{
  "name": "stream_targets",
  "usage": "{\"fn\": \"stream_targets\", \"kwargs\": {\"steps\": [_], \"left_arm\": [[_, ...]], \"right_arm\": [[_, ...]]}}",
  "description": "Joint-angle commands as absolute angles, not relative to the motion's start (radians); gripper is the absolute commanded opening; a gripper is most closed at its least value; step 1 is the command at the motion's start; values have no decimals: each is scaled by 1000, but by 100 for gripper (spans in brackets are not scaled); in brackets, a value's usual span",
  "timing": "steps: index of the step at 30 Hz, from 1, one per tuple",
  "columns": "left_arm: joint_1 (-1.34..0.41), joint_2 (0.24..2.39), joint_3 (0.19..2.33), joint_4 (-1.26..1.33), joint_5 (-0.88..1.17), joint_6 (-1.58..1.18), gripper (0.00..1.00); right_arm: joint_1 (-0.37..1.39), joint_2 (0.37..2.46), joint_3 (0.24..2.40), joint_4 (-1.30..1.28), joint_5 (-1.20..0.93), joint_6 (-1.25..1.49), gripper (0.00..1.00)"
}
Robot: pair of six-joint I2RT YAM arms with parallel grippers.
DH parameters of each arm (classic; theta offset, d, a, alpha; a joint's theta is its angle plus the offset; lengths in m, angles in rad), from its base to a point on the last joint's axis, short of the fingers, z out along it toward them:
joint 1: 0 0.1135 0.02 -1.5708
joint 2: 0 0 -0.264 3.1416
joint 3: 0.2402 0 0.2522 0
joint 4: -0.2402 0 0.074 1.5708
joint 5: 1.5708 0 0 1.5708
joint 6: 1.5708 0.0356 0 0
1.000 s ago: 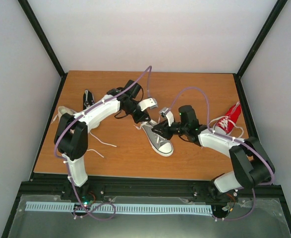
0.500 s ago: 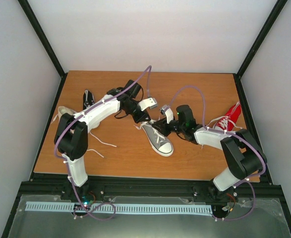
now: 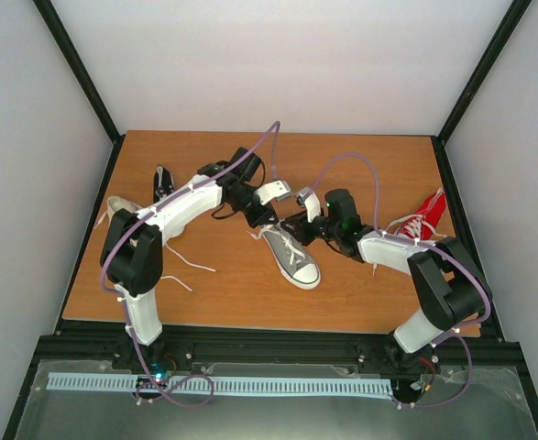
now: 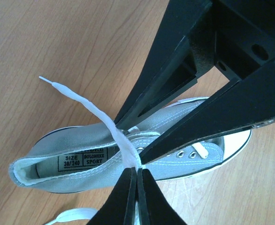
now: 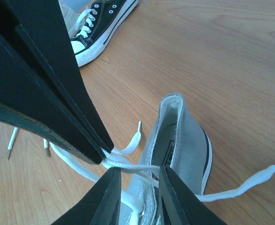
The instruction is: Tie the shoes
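Note:
The grey shoe (image 3: 292, 258) with white toe cap lies on the table's middle, its opening toward the back; it also shows in the left wrist view (image 4: 76, 157) and the right wrist view (image 5: 186, 140). My left gripper (image 3: 267, 221) (image 4: 137, 169) is shut on a white lace (image 4: 102, 115) just above the shoe's opening. My right gripper (image 3: 293, 225) (image 5: 138, 171) is open right beside it, its jaws either side of a taut lace strand (image 5: 144, 166) that runs from the left gripper's fingers (image 5: 76, 108).
A black shoe (image 3: 163, 181) (image 5: 100, 23) and a cream shoe (image 3: 120, 210) lie at the left. A red shoe (image 3: 424, 222) lies at the right. Loose lace ends (image 3: 188, 266) trail on the wood by the left arm.
My right gripper has moved forward and slightly down, closer to the left gripper over the grey shoe's opening. The left gripper has stayed in place.

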State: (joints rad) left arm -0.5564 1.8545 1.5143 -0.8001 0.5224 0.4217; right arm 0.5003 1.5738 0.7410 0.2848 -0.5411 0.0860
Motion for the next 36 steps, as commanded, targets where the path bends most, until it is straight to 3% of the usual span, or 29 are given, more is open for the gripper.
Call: {"fn": "stream_targets", "kwargs": {"steps": [1,15,26,36], "left_arm": [[-552,1868,1567,-811,527,410,1],[-552,1895,1600,-814,488,364,1],[-552,1893,1609,-814,501,353,1],[-552,1890,1607,-815,510,359,1]], "right_arm": [[505,1599,773,298,-542,61,24],[515,1511,676,342,-539,50,24],[618,1507,623,503,-248,42,22],[618,1561,641,504,-212,50,22]]}}
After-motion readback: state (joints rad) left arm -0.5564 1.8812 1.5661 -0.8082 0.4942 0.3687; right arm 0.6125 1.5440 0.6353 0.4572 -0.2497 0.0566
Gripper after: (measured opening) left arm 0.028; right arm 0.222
